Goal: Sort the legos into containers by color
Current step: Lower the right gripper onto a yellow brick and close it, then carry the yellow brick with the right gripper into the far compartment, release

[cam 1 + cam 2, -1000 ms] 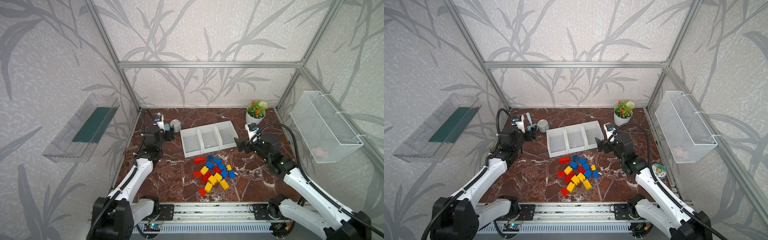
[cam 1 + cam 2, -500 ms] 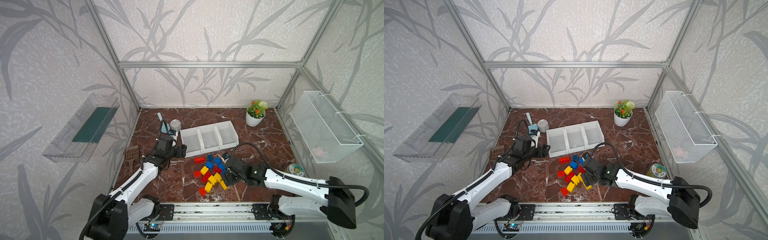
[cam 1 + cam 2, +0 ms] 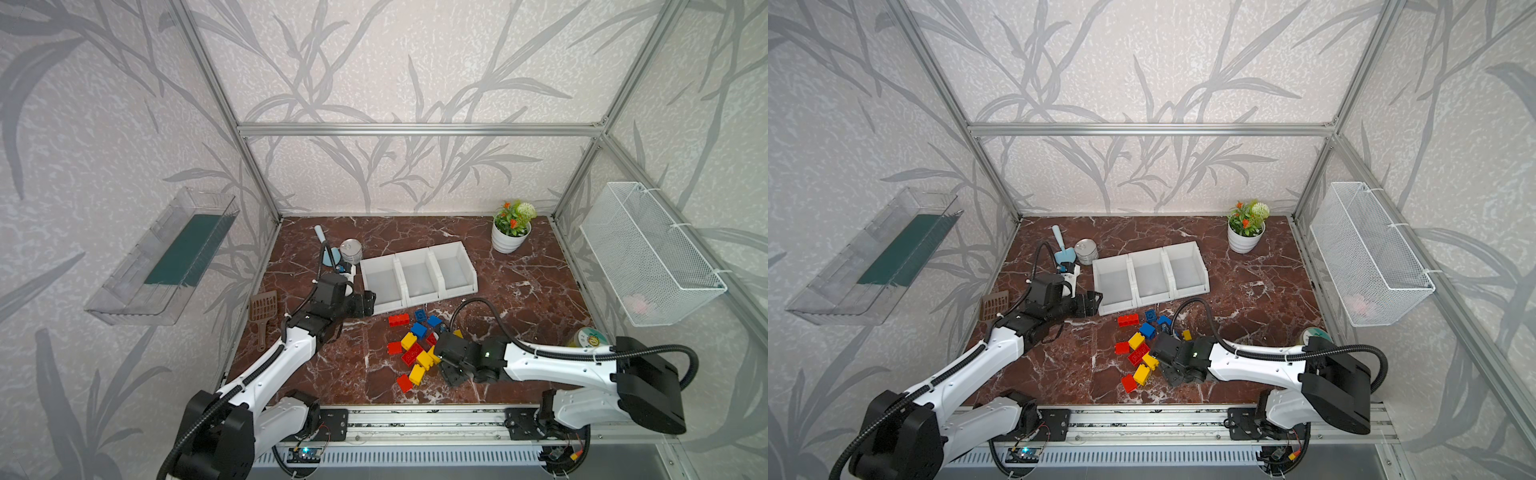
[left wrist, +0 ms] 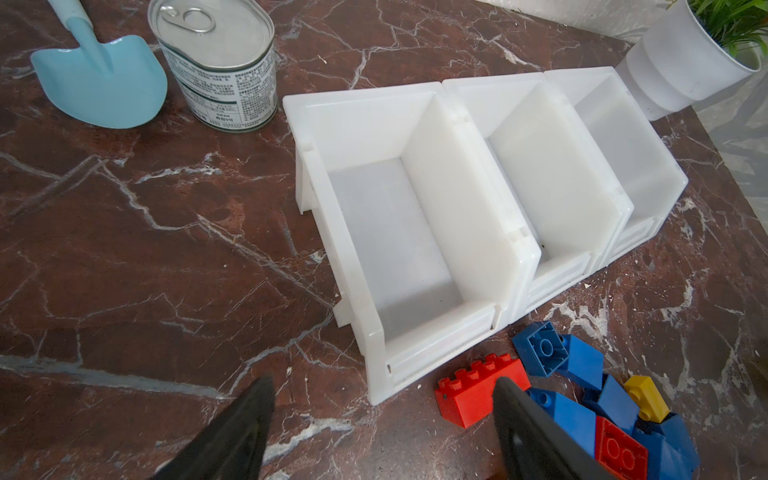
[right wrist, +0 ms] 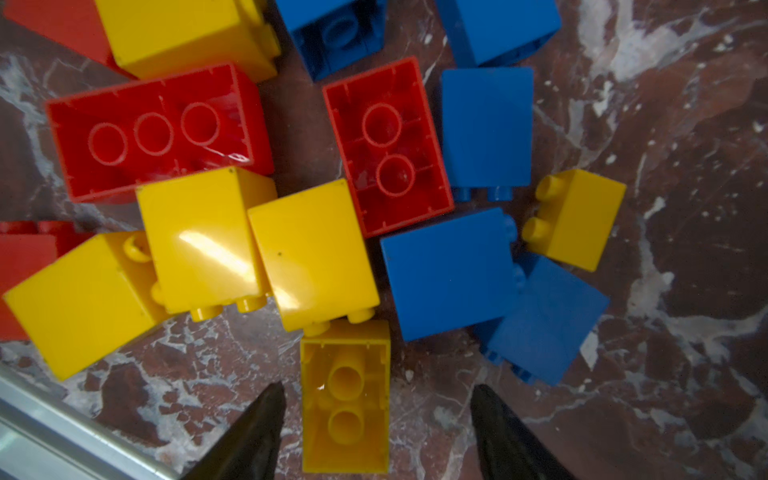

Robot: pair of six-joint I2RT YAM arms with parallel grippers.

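Note:
The legos [image 3: 419,349] [image 3: 1142,353] lie in a loose red, blue and yellow pile in front of the containers [image 3: 399,270] [image 3: 1131,270], three joined white bins with nothing in them. My right gripper [image 3: 442,365] [image 5: 376,388] is low at the pile's near right side, open. An upside-down yellow brick [image 5: 345,399] lies between its fingers, with a gap on each side. My left gripper [image 3: 368,301] [image 4: 384,386] hangs open at the left bin's front corner. A long red brick [image 4: 469,395] lies just beside one finger.
A tin can [image 3: 351,251] and a blue scoop [image 3: 328,253] stand left of the bins, a brown slotted scoop [image 3: 262,307] by the left edge. A potted plant [image 3: 510,232] is at the back right, a tape roll [image 3: 588,337] at the right, and a metal rail [image 3: 415,415] along the front.
My right arm swung from beside the bins down to the pile's near side, and its jaws narrowed around the yellow brick. The left arm came forward to the left bin's front corner.

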